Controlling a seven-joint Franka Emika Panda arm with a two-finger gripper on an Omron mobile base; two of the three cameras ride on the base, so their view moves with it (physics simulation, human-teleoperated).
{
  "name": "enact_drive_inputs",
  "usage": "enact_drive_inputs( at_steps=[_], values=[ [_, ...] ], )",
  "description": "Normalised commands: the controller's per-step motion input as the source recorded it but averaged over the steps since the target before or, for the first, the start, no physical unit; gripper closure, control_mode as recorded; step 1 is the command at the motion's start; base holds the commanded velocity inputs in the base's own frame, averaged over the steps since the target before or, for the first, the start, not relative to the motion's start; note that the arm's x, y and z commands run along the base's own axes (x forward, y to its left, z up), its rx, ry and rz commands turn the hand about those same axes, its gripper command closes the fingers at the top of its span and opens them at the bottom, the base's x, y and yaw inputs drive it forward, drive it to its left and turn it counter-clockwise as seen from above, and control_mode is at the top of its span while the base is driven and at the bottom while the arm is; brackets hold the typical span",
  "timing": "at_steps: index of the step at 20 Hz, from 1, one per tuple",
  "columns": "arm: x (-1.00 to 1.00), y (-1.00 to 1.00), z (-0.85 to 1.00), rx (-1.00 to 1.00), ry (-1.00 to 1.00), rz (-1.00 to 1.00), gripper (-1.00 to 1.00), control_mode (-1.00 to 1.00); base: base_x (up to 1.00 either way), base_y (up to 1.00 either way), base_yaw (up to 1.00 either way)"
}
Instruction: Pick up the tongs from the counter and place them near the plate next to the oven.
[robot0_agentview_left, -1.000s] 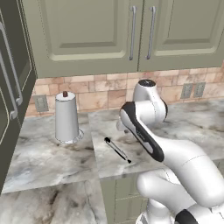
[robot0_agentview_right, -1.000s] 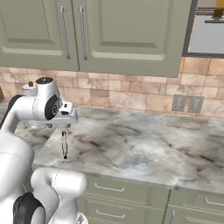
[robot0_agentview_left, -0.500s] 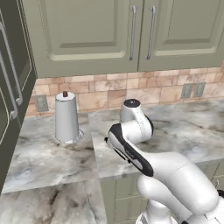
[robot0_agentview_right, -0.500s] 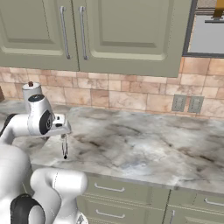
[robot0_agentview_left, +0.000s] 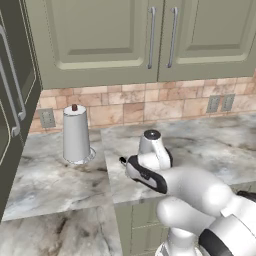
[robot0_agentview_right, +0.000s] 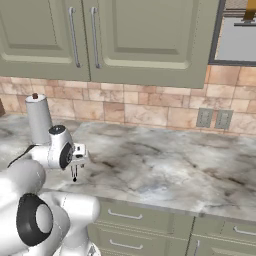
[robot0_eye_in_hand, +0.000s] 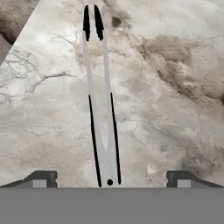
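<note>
Tool (robot0_eye_in_hand: 109, 177) spread wide, nothing held; its two dark tips stand far apart at the bottom of the hand view with the tongs (robot0_eye_in_hand: 99, 100) running up between them. In the right base view the tool (robot0_agentview_right: 76, 161) hangs low over the near part of the worktop (robot0_agentview_right: 165, 165), with a thin dark bit of the tongs (robot0_agentview_right: 74, 174) showing just under it.

Tongs lie flat on the marble worktop (robot0_eye_in_hand: 170, 74), two slim silver-grey arms joined at the end nearest the camera and drifting slightly apart toward black ends at the far side. Nothing else touches them.

Handling, judged: thin metal, so light and stiff along the length, but springy across it; the arms will likely squeeze together under the pads. Smooth metal on smooth stone, so it may skid or pivot if touched off-centre. Low profile leaves little to catch; the fingertips probably need to come right down to the marble.

Where to hold, judged: across both arms, around mid-length or somewhat toward the joined end, where the arms lie close and balance should be fair. A grip near the black ends would likely let the long body droop and swing.

Paper towel roll (robot0_agentview_left: 76, 134) stands upright, well apart to the left.
</note>
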Motion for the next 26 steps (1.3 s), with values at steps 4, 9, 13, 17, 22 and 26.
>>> enact_drive_inputs(
  at_steps=[4, 9, 13, 17, 22, 26],
  values=[
    [0.38, 0.0, -0.44, 0.0, 0.0, 0.0, -1.0, -1.0, 0.0, 0.0, 0.0],
    [0.09, 0.05, -0.46, 0.0, 0.0, 0.0, -1.0, -1.0, 0.0, 0.0, 0.0],
    [0.04, 0.0, -0.34, 0.01, 0.0, 0.0, -1.0, -1.0, 0.0, 0.0, 0.0],
    [0.02, 0.03, -0.31, 0.02, 0.0, 0.0, 1.0, -1.0, 0.0, 0.0, 0.0],
    [0.0, 0.0, -0.03, 0.0, 0.01, 0.01, 1.0, -1.0, 0.0, 0.0, 0.0],
    [0.0, 0.02, 0.08, 0.0, 0.01, 0.03, 1.0, -1.0, 0.0, 0.0, 0.0]
  ],
)
